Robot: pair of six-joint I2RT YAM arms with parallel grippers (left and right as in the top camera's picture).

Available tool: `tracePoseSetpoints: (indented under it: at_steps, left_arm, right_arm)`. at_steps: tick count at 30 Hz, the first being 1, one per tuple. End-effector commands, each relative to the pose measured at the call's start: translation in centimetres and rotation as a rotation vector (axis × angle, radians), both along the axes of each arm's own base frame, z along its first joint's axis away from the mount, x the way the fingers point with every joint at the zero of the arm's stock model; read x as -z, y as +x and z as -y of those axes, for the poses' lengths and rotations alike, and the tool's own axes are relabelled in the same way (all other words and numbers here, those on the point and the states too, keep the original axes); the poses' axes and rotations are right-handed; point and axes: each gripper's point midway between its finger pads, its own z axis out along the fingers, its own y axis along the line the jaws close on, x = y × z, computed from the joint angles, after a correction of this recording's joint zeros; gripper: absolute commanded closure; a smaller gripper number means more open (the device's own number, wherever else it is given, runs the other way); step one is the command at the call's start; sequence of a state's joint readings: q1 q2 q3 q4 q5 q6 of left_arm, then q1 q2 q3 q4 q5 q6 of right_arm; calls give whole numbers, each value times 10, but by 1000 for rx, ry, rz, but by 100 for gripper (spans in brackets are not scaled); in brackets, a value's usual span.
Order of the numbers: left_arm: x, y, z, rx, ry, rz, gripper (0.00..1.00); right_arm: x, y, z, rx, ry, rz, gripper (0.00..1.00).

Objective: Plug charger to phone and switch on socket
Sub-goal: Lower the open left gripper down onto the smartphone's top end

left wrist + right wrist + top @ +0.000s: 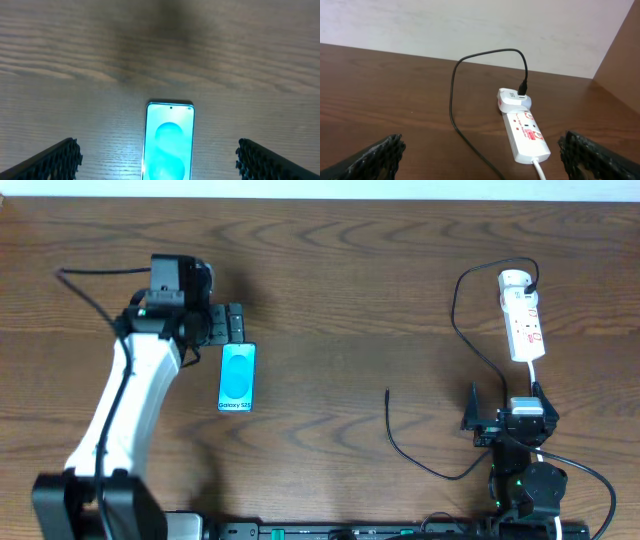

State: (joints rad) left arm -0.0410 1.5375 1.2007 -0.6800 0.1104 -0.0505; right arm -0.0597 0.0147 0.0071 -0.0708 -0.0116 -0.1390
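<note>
Overhead: phone (237, 377) lies flat left of centre on the wooden table (330, 300), its top end just below the left gripper (237, 323), untouched; "Galaxy S25" reads at its lower end; socket (522, 320) upper right, well above the right gripper (506, 405); charger (389, 415) runs from the socket's top, free tip lying centre-right, held by nothing.
Left wrist: fingers (59, 161) spread wide in the bottom corners; phone bottom centre between them, apart from both; no writing visible here.
Right wrist: fingers (375, 159) wide in the bottom corners, empty; socket right of centre, ahead; red marks on it, print too small to read; black lead plugged into its white adapter.
</note>
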Motion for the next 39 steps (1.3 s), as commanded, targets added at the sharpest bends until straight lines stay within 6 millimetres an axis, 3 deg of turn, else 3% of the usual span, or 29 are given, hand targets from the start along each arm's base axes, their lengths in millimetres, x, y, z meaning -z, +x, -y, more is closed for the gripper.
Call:
tracePoseSetpoints:
  at_steps: [1, 5, 12, 23, 31, 39]
  left_arm:
    - [3, 10, 2, 16, -2, -38, 1]
    - [19, 8, 2, 15, 0, -121, 0]
    - [46, -13, 2, 10, -1, -269, 0]
    - [51, -14, 9, 25, -26, -285, 0]
    - [69, -18, 24, 64, -30, -339, 0]
    - [78, -17, 25, 66, -28, -358, 0]
  right_arm:
    - [1, 0, 1, 5, 11, -1, 1]
    - [1, 0, 1, 5, 11, -1, 1]
    - [1, 0, 1, 5, 11, -1, 1]
    - [1, 0, 1, 5, 11, -1, 1]
    - [1, 0, 1, 5, 11, -1, 1]
    - [1, 0, 1, 5, 11, -1, 1]
